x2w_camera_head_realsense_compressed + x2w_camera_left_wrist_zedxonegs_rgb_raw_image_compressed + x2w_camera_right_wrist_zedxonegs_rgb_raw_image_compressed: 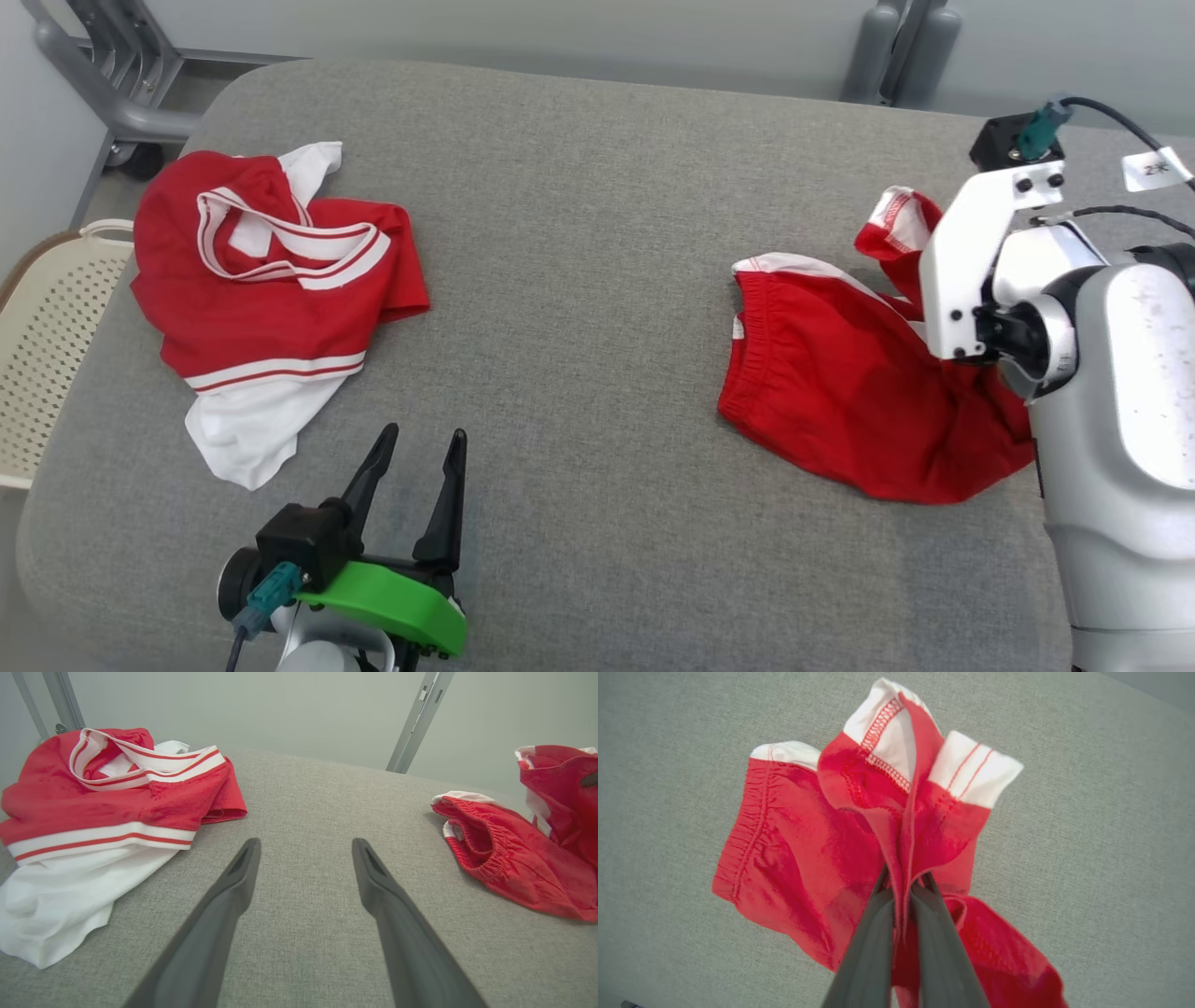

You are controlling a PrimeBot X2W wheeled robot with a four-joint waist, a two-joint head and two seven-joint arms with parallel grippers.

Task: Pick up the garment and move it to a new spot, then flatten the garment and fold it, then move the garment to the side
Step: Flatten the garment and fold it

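Note:
The garment, a pair of red shorts [840, 401] with white leg hems, lies crumpled on the right side of the grey padded table [597, 233]. In the right wrist view my right gripper [903, 884] is shut on a bunched fold of the shorts [794, 849], lifting that part while the elastic waistband still rests on the table. My right wrist [971, 271] hangs over the shorts and hides the fingers. My left gripper [422, 439] stands open and holds nothing near the table's front edge. Its fingers [243, 872] point at bare fabric, with the shorts [509, 863] far to their right.
A red and white shirt [271, 308] lies crumpled at the table's back left, just left of my left gripper [307, 847]. A cream perforated basket [47, 345] stands beside the table's left edge. Grey metal stand legs [121, 84] rise behind the table.

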